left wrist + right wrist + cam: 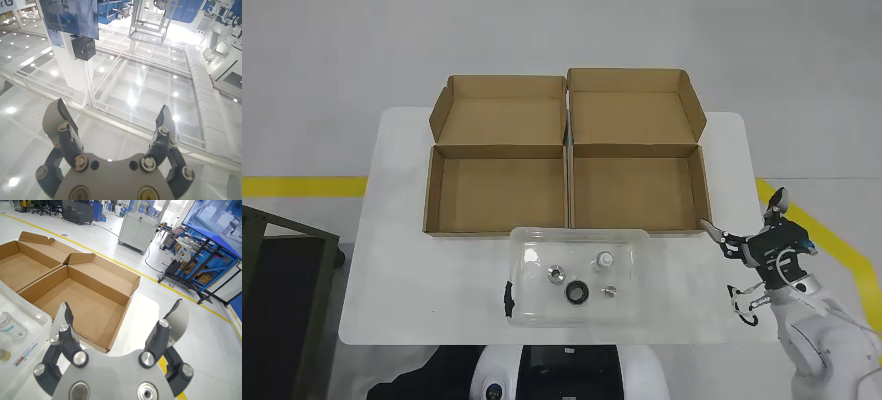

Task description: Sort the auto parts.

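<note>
A: Closest to us, the clear bin (578,231) holds a steel collar (555,273), black ring (576,293), capped piece (603,260) and small fitting (609,291).

B: Hard, light and slick, we judge, so we pinch across outer rims. Our left gripper (112,106) and right gripper (122,306) both gape wide, empty.

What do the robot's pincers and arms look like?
The silver metal left pincer and right pincer each have two curved grey fingers with black toothed pads. Black link bars with round bolts join the fingers to a flat grey base plate. The rounded white right arm carries thin white cables by its black wrist.
</note>
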You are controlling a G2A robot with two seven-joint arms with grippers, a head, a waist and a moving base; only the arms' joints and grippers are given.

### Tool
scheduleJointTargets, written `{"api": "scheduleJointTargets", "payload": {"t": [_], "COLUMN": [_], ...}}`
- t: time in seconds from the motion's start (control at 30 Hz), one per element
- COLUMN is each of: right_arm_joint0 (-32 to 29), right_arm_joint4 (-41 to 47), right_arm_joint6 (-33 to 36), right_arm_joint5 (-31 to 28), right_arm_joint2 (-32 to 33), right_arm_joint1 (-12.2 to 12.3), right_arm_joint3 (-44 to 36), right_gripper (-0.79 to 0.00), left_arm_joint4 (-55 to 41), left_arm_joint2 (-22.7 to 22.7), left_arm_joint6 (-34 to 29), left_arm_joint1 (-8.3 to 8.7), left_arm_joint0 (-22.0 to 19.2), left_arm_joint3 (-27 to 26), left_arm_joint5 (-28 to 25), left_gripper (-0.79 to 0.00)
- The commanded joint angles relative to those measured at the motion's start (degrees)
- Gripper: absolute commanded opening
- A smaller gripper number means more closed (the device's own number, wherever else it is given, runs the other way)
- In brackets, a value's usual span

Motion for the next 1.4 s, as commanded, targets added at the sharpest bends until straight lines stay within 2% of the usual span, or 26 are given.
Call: {"api": "scheduleJointTargets", "payload": {"t": [0.0,0.43,0.7,0.97,1.37], "right_arm_joint0": [-0.05,-2.43,-3.53,-2.16,1.51], "right_arm_joint4": [-0.64,-5.00,-4.80,-7.19,-10.36], "right_arm_joint6": [0.47,-0.14,1.12,1.85,2.98], "right_arm_joint5": [-1.00,-9.03,-13.55,-15.61,-15.51], "right_arm_joint2": [-0.93,-5.86,-11.96,-18.01,-24.27], "right_arm_joint1": [0.11,1.14,1.55,1.98,2.53], "right_arm_joint3": [-0.31,-2.38,-3.92,-3.35,1.48], "right_gripper": [0.000,0.000,0.000,0.000,0.000], "left_arm_joint4": [0.00,0.00,0.00,0.00,0.00], "left_arm_joint2": [0.00,0.00,0.00,0.00,0.00], "left_arm_joint6": [0.00,0.00,0.00,0.00,0.00], "left_arm_joint1": [0.00,0.00,0.00,0.00,0.00], "left_arm_joint0": [0.00,0.00,0.00,0.00,0.00], "left_arm_joint3": [0.00,0.00,0.00,0.00,0.00], "left_arm_joint5": [0.00,0.00,0.00,0.00,0.00], "left_gripper": [0.000,0.000,0.000,0.000,0.000]}}
